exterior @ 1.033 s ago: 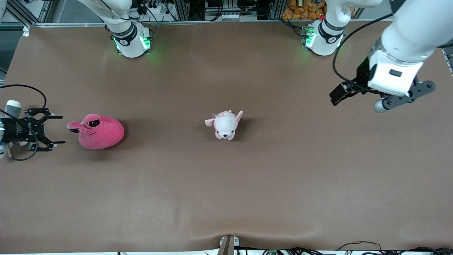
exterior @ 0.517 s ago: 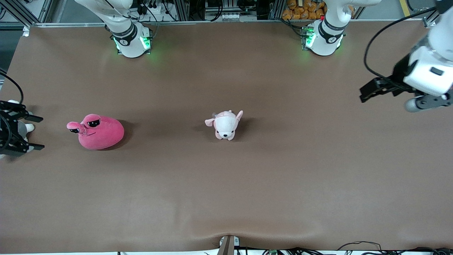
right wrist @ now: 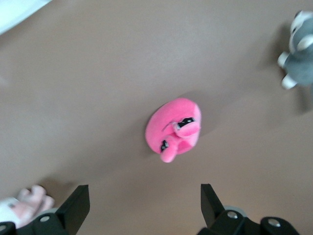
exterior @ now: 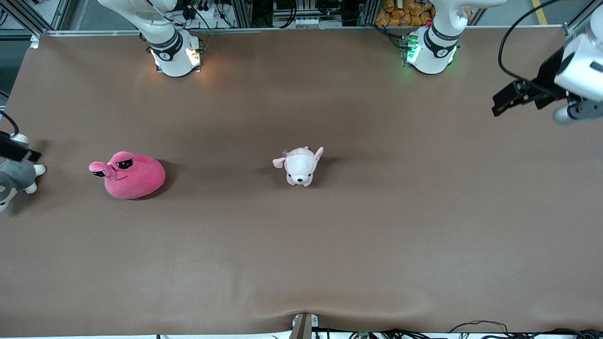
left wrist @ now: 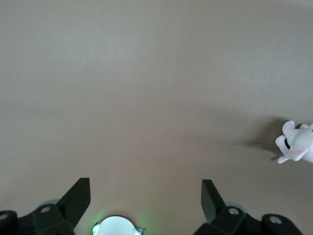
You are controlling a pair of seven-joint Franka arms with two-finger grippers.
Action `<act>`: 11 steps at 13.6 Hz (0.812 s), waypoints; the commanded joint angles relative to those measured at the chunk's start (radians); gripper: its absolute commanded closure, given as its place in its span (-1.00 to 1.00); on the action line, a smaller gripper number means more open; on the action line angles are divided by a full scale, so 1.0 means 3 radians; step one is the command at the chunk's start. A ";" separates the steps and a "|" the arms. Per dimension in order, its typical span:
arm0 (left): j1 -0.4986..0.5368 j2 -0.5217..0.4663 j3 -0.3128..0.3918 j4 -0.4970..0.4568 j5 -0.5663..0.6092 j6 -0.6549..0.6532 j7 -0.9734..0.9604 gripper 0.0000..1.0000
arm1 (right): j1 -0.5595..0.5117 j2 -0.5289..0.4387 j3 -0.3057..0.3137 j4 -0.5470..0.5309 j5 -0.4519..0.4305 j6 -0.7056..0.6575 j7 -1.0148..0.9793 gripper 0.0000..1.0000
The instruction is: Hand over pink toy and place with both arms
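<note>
Both grippers, left gripper (left wrist: 145, 196) and right gripper (right wrist: 145, 201), spread wide, have been pulled away; pink toy (exterior: 129, 174) is left placed, so the job looks done.

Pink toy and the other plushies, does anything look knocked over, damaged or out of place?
Nothing stands out. The pink toy and puppy plush sit intact on the table; the grey-and-white plush lies at the right arm's end.

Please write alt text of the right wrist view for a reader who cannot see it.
A pink toy lies alone on the brown table, below the open right gripper. A grey-and-white plush and a puppy plush show at the edges.
</note>
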State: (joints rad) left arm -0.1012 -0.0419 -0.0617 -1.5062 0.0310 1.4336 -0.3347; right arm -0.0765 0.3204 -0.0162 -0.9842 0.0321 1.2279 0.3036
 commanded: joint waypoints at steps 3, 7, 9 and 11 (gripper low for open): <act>0.0148 -0.0632 -0.0035 -0.0772 -0.0006 0.0237 0.0062 -1.00 | 0.0101 -0.0591 0.0003 -0.0368 -0.0132 -0.0355 -0.0623 -1.00; 0.0169 -0.0827 -0.0055 -0.0982 -0.0011 0.0396 0.0093 -1.00 | 0.0107 -0.1301 -0.0002 -0.1615 -0.0199 0.0318 -0.0690 -1.00; 0.0159 -0.0791 -0.0055 -0.0952 -0.0006 0.0396 0.0215 -1.00 | 0.0076 -0.1482 -0.0023 -0.1898 -0.0224 0.0493 -0.0939 -1.00; 0.0164 -0.0770 -0.0055 -0.0916 -0.0006 0.0376 0.0379 -1.00 | 0.0117 -0.1487 0.0003 -0.1894 -0.0235 0.0478 -0.0966 -1.00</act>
State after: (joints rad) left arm -0.0657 -0.2609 -0.0695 -1.7695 0.0310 1.5341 -0.2687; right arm -0.0555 -0.0601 -0.0196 -1.4766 -0.0161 1.3461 0.0419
